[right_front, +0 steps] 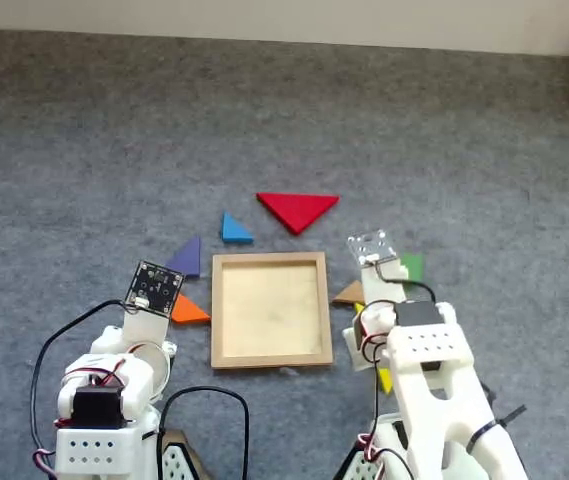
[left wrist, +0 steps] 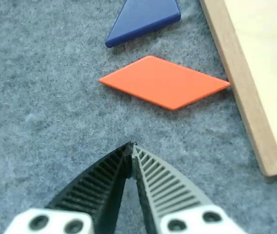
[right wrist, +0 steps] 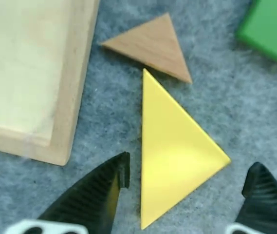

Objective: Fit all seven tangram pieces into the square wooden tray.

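Grey carpeted table [right_front: 464, 120] holds the wooden tray [right_front: 269, 258] ringed by loose tangram pieces [right_front: 297, 210].

No legible txt, labels, nos. or signs anywhere in view.

A square wooden tray [right_front: 269, 259] lay on a grey felt surface [right_front: 84, 130], its bare floor showing. Beyond its far edge sat a large red triangle [right_front: 297, 210] and a small blue triangle [right_front: 235, 229]. A purple piece [right_front: 186, 257] and an orange piece [right_front: 192, 312] lay by its left side, beside the left arm [right_front: 104, 395]. On the right, a brown triangle [right_front: 348, 294], a green piece [right_front: 413, 267] and a yellow piece [right_front: 385, 382] showed partly from under the right arm [right_front: 429, 355].
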